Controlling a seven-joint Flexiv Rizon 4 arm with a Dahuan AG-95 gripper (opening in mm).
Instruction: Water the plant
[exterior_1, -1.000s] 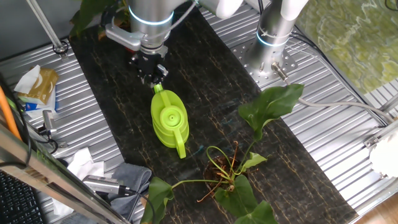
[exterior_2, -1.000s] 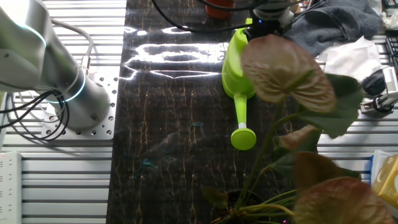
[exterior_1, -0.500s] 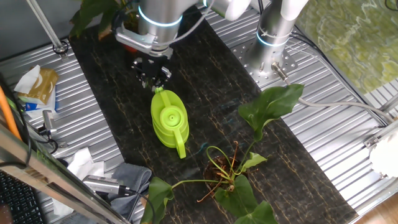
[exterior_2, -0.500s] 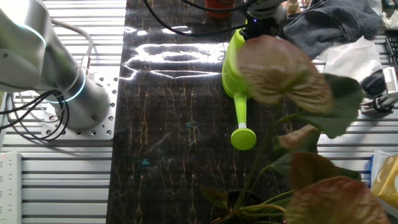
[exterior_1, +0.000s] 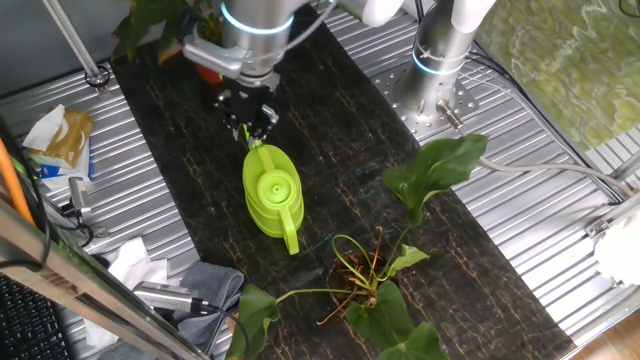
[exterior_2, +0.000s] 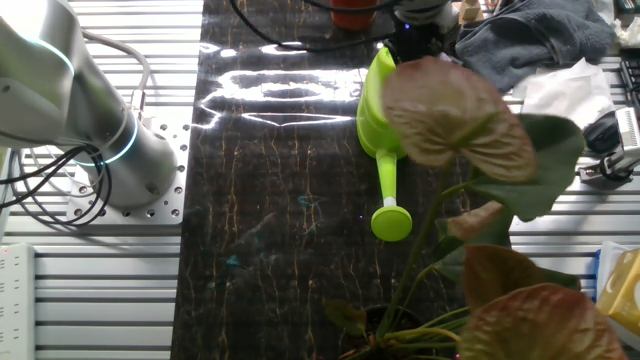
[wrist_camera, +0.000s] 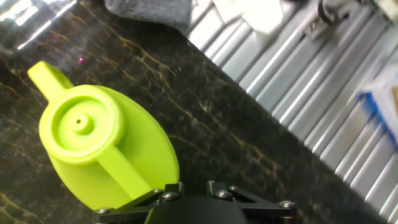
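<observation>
Plant (exterior_1: 165, 22) and its orange-red pot (exterior_1: 207, 52) are seen at the worktop's (exterior_1: 340, 140) far end, at about 11 o'clock from the gripper (exterior_1: 247, 118) in one fixed view, close beside the arm. The can (exterior_1: 270, 190) stands upright just below the gripper, its handle end at 12 o'clock, spout at 6. The jaws are parted only a little; nothing is seen held. The handle should be approached squarely and gripped firmly, so that the can is not tipped when lifted.
</observation>
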